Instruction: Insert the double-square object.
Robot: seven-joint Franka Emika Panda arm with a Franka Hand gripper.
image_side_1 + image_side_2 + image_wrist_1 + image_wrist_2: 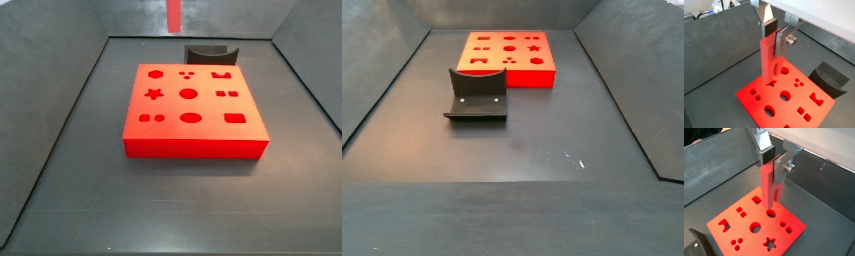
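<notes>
Above the red block (784, 95), the gripper (773, 35) hangs with its silver fingers (789, 31) pointing straight down, clamped on the upper end of the double-square object (768, 60). Both wrist views show this grip, the bar vertical and its lower end held clear over the block's face. In a wrist view the bar's tip (769, 205) hovers well above the block, in line with an oval hole.

On the dark surface (174, 210), the red block lies flat, a thick slab with two or three rows of shaped holes: circles, a star, squares, an oval and a notched cut-out. Just beyond it in a side view stands the dark fixture (210, 49), close to the block's far edge but apart from it; in a side view from the opposite end the fixture (476, 93) stands in front of the block (509, 56). Grey walls enclose the surface on all sides.

At the top edge of a side view only the lower part of the double-square object (174, 14) shows, well above the block. It is a long, slim, straight, bright-red bar with flat faces.
</notes>
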